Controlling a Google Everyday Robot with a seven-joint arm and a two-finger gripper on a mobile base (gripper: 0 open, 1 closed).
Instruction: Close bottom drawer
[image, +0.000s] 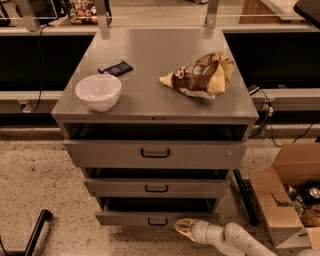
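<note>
The bottom drawer (125, 218) is the lowest of three grey drawers in the metal cabinet. It has the narrowest front and a small dark loop handle (157, 221). It stands pulled out a little, with a dark gap above its front panel. My gripper (183, 227) is at the bottom of the view, on a white arm coming in from the lower right. Its pale tip lies just right of the handle, close against the drawer's front panel.
The middle drawer (156, 187) and top drawer (155, 153) also stand slightly open. On the cabinet top (160, 95) are a white bowl (98, 91), a dark packet (115, 68) and a chip bag (199, 74). An open cardboard box (292, 192) stands at right. A black bar (35, 234) lies lower left.
</note>
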